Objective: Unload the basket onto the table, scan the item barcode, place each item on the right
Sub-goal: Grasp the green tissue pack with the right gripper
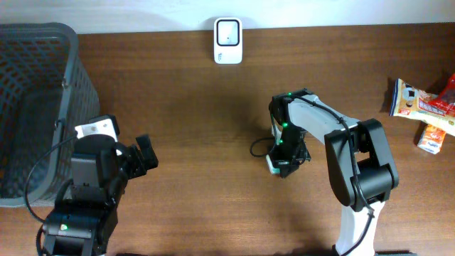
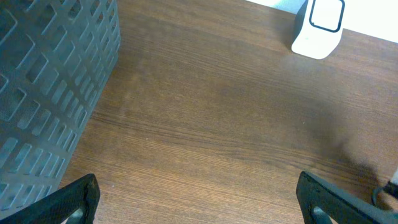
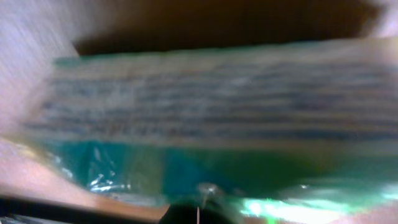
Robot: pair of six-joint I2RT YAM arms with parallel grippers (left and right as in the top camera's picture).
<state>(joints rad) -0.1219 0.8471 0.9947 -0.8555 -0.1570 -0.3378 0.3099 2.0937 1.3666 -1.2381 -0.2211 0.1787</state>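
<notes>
Right gripper closed on a green packet mid-table, left gripper wide open, grey basket near left

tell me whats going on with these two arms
The right fingers are shut on a teal packet, low at the middle of the table and well short of the white scanner at the far edge. The left fingers hang open and empty beside the grey basket.
</notes>
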